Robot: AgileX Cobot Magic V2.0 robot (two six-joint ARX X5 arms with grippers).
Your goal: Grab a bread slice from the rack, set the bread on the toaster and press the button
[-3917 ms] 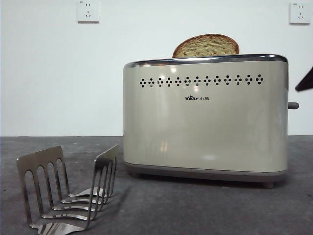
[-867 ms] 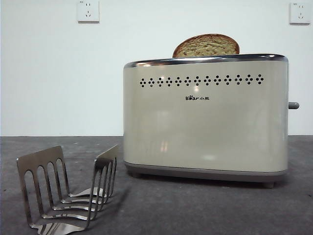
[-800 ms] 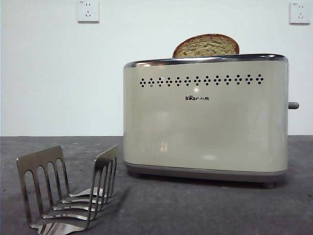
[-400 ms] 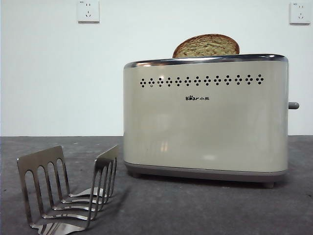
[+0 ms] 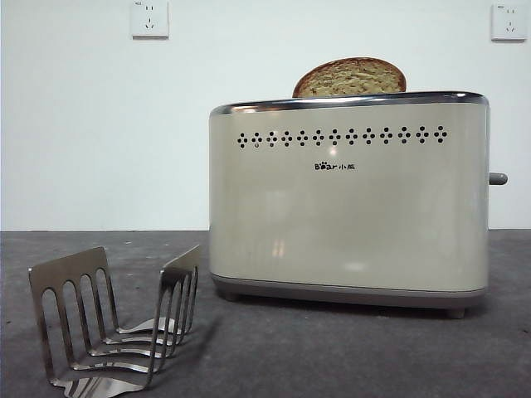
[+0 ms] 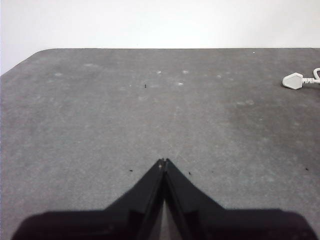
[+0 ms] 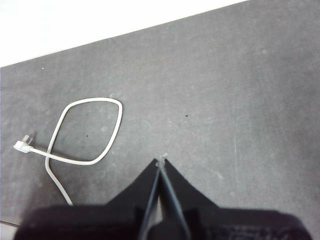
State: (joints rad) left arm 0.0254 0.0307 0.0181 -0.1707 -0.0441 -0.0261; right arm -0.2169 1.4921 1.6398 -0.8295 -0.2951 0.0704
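In the front view the cream toaster (image 5: 348, 199) stands right of centre. The slice of bread (image 5: 350, 78) sticks up from its top slot, rounded top showing. The grey button (image 5: 497, 178) juts from its right side. The steel rack (image 5: 112, 319) stands at the front left, holding no bread. Neither gripper shows in the front view. My left gripper (image 6: 163, 162) is shut and empty over bare grey table. My right gripper (image 7: 161, 161) is shut and empty over grey table near a cable.
Two white wall sockets (image 5: 149, 18) (image 5: 508, 21) sit high on the back wall. A white plug (image 6: 294, 80) lies on the table in the left wrist view. A looped white cable (image 7: 85, 130) lies in the right wrist view.
A black gripper tip at the right edge beside the button 4.2 s ago has gone from view. Over the last second nothing has moved.
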